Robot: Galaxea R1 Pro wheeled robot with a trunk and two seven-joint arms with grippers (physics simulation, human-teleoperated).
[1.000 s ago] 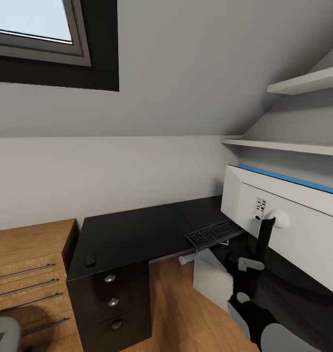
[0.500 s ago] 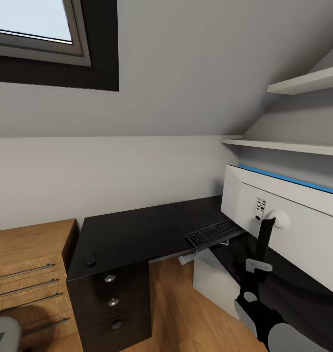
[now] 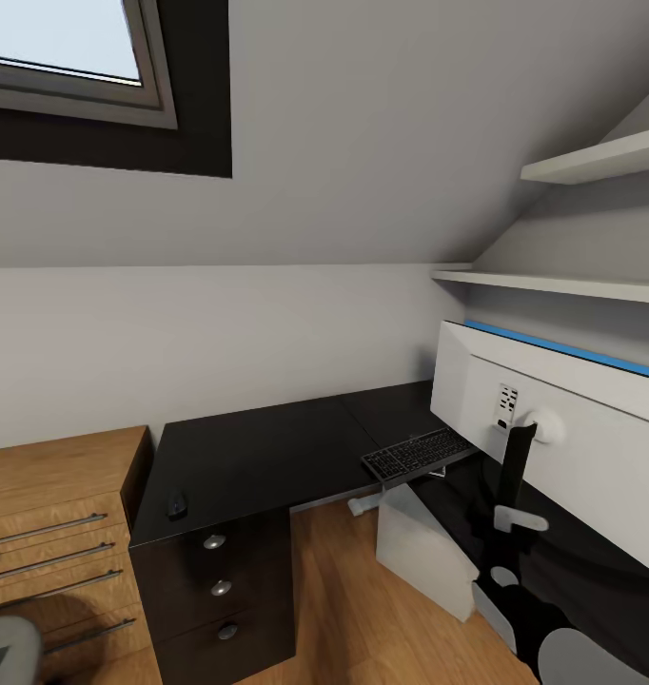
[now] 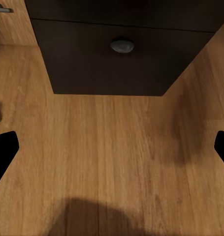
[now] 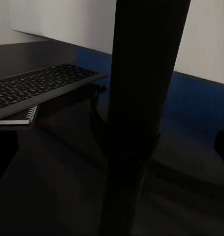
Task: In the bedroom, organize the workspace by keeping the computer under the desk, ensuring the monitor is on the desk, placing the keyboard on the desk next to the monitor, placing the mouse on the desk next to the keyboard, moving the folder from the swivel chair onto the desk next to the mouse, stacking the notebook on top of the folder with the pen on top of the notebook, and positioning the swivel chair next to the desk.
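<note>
The black desk runs along the wall and turns right. On it lie the mouse near the front left corner and the keyboard, which overhangs the inner edge and rests on the notebook. The monitor shows its white back, and its black stand rises from the desk. The computer stands under the desk. My right gripper is open close around the stand, and its arm reaches in low on the right. My left gripper hangs open over the wooden floor.
A light wooden drawer cabinet adjoins the desk's left end. The grey swivel chair's edge shows at the bottom left. A short white stick lies by the computer. White shelves hang on the right wall. A desk drawer knob faces my left gripper.
My right arm has slid rightward and lower in the head view, along the base of the monitor stand. Everything else stays put.
</note>
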